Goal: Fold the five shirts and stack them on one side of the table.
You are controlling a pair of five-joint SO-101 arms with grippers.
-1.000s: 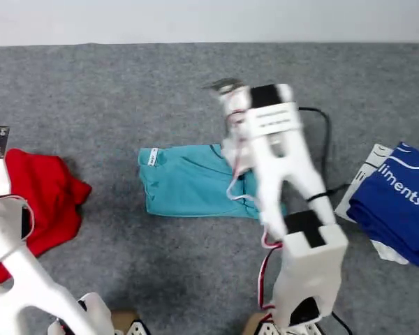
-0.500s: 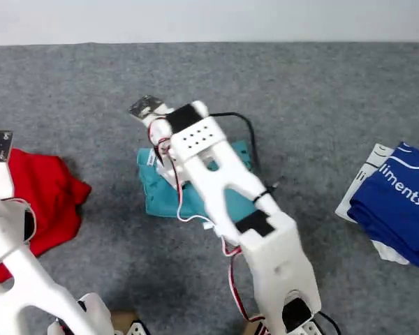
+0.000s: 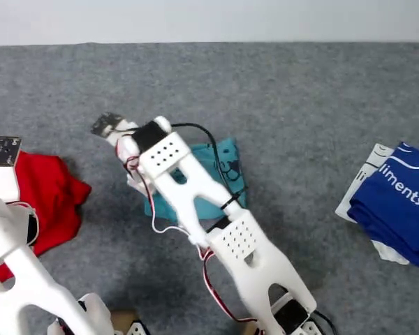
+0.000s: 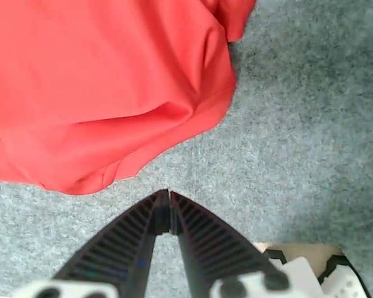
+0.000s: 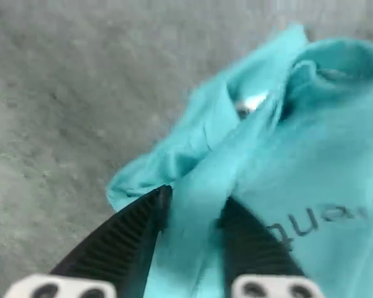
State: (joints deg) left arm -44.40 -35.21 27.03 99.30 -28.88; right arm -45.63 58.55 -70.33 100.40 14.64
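Leftward across the bench is where the right arm has swung over the last second, from the right end of the teal shirt to its left end, dragging cloth along so the shirt now covers less width than before. The teal shirt lies mid-bench, partly under the arm. The right pincer is opening around a ridge of teal fabric, which bunches up between its two fingers.

A crumpled red shirt lies well to the left. The left pincer hangs just near of the red shirt's edge with its tips pressed together and nothing between them. At the far right sits a folded blue shirt on top of a white one, which looks like the start of the stack.

The step in hand appears to be the sideways fold of the teal shirt. Next, the right pincer probably has to lay the carried edge flat on the left end and let go, so the layers line up before the shirt goes to the pile.
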